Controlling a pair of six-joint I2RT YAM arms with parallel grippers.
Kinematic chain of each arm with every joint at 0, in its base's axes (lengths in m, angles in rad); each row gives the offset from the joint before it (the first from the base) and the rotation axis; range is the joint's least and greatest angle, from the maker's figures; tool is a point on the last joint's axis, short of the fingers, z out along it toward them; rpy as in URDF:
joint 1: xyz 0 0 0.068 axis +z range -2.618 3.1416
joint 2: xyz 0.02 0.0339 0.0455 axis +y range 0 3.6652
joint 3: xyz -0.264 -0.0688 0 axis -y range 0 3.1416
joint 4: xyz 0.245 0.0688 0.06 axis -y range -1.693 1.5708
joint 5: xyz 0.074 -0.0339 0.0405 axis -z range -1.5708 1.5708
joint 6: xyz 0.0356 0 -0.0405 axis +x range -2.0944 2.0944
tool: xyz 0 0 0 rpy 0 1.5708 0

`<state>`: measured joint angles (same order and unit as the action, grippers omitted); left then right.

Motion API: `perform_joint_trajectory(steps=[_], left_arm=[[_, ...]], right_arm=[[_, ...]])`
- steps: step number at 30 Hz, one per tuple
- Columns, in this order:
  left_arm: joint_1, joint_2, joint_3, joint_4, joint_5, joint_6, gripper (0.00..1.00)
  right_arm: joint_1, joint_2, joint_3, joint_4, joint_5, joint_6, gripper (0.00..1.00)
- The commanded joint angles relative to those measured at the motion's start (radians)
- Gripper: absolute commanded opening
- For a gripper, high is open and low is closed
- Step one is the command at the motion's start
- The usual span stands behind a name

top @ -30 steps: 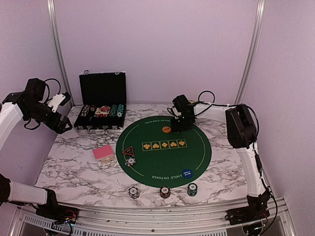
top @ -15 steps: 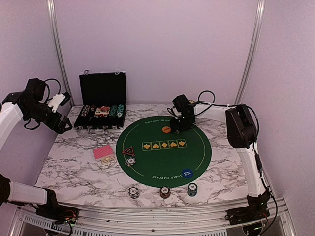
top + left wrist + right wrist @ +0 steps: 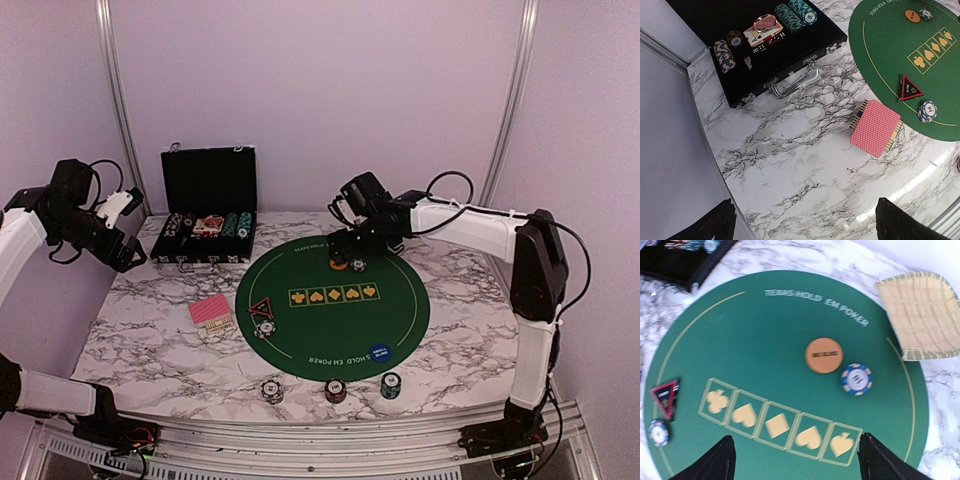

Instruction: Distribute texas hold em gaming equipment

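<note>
Blue-and-white striped poker chip [image 3: 856, 379] lies centre right of the wrist frame on the round green felt mat [image 3: 790, 315], close beside the orange disc button [image 3: 824, 355], likely as that seat's stake. My right gripper [image 3: 795, 452] hovers above, jaws wide, empty; left gripper [image 3: 802, 222] likewise. Laid out, I count five chip placements, two buttons, one black-red triangular marker [image 3: 664, 396], one pink-backed card deck [image 3: 875, 125].

Surfaces: matt cloth on glossy stone-look top
Table [image 3: 790, 165] marble-patterned, smooth, glossy with glare; round green mat [image 3: 790, 320] matt, felt-like cloth; basket [image 3: 922, 315] at its 2 o'clock tan, rough woven; case [image 3: 805, 52] at 10 o'clock black, handle [image 3: 798, 86] shiny metal; orange disc button [image 3: 823, 355] smooth matt plastic
</note>
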<state>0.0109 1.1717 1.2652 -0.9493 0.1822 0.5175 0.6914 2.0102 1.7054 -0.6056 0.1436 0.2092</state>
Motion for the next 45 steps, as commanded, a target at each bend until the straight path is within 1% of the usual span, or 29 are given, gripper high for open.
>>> perform_joint_trajectory(steps=[1,6,10,13,19,22,29,36,45], left_arm=[[-0.002,-0.025,0.019,-0.038,-0.003,0.016,0.99],[-0.003,-0.027,0.012,-0.045,-0.006,0.021,0.99],[-0.003,-0.026,0.011,-0.048,-0.003,0.020,0.99],[-0.004,-0.024,0.014,-0.051,0.002,0.019,0.99],[-0.003,-0.027,0.014,-0.058,0.002,0.021,0.99],[-0.003,-0.029,0.013,-0.060,0.004,0.020,0.99],[-0.003,-0.033,0.011,-0.063,0.005,0.023,0.99],[-0.003,-0.030,0.013,-0.063,0.008,0.024,0.99],[-0.003,-0.032,0.014,-0.063,0.005,0.024,0.99]], right_arm=[[0.155,-0.100,-0.092,-0.035,0.002,0.006,0.88],[0.306,-0.141,-0.160,-0.066,-0.046,0.047,0.94],[0.415,-0.124,-0.163,-0.079,-0.060,0.075,0.98],[0.469,-0.110,-0.167,-0.055,-0.102,0.087,0.99],[0.564,-0.035,-0.099,-0.050,-0.166,0.068,0.99],[0.600,0.019,-0.041,-0.074,-0.165,0.050,0.99],[0.632,0.101,0.017,-0.098,-0.149,0.038,0.99],[0.632,0.118,0.025,-0.107,-0.076,0.033,0.99],[0.632,0.141,0.012,-0.108,-0.088,0.033,0.98]])
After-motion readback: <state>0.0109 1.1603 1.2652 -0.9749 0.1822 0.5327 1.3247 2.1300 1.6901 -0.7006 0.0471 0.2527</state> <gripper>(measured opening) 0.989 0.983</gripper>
